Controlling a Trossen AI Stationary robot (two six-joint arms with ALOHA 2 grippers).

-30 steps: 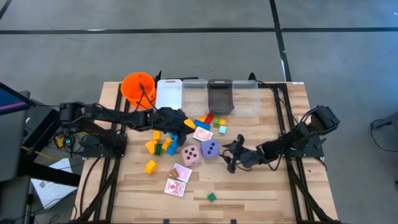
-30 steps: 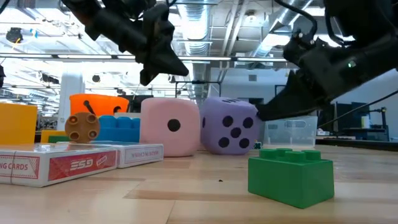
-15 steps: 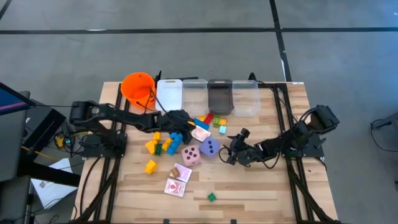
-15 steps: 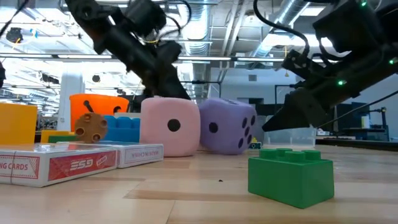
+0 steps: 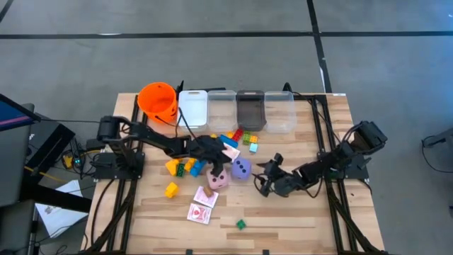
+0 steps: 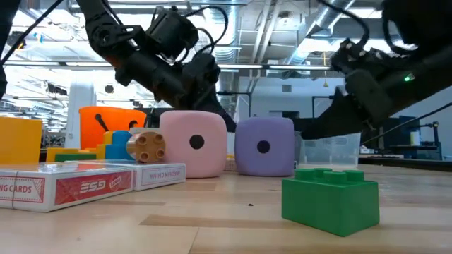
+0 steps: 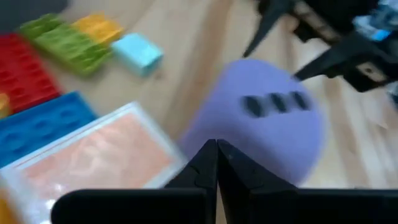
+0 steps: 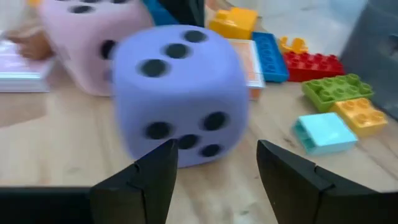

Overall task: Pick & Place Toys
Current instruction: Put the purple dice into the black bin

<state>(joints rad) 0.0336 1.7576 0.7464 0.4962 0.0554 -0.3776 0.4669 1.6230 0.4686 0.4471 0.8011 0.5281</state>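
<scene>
The purple die (image 5: 241, 168) sits on the table beside the pink die (image 5: 217, 177). My left gripper (image 5: 221, 160) is shut, low at the far side of the pink die. Its tips (image 7: 216, 149) stand at the purple die (image 7: 261, 118), next to a cased card (image 7: 93, 155). My right gripper (image 5: 262, 178) is open on the purple die's right. Its fingers (image 8: 155, 171) stand just short of the die (image 8: 177, 93). Small plastic blocks (image 5: 187, 164) lie left of the dice and more (image 5: 241, 138) behind them. Card packs (image 5: 200, 212) lie nearer the front. My left gripper's shut fingertips stand at the lower side of the purple die (image 7: 205, 134) that faces the table's left, coming in on a downward slant. The view is blurred, and I cannot tell whether they touch it.
An orange bucket (image 5: 157, 99) and a row of clear bins (image 5: 237, 110) stand along the far edge. A green block (image 5: 241, 224) lies alone near the front edge and a yellow one (image 5: 171, 190) at the left. A small brown round piece (image 6: 148, 144) sits by the pink die.
My left gripper has come down and moved toward the table's right, in behind the pink die. The purple die has turned about on its spot: its near face showed five pips and now shows one. The brown round piece has moved right, up to the pink die.
</scene>
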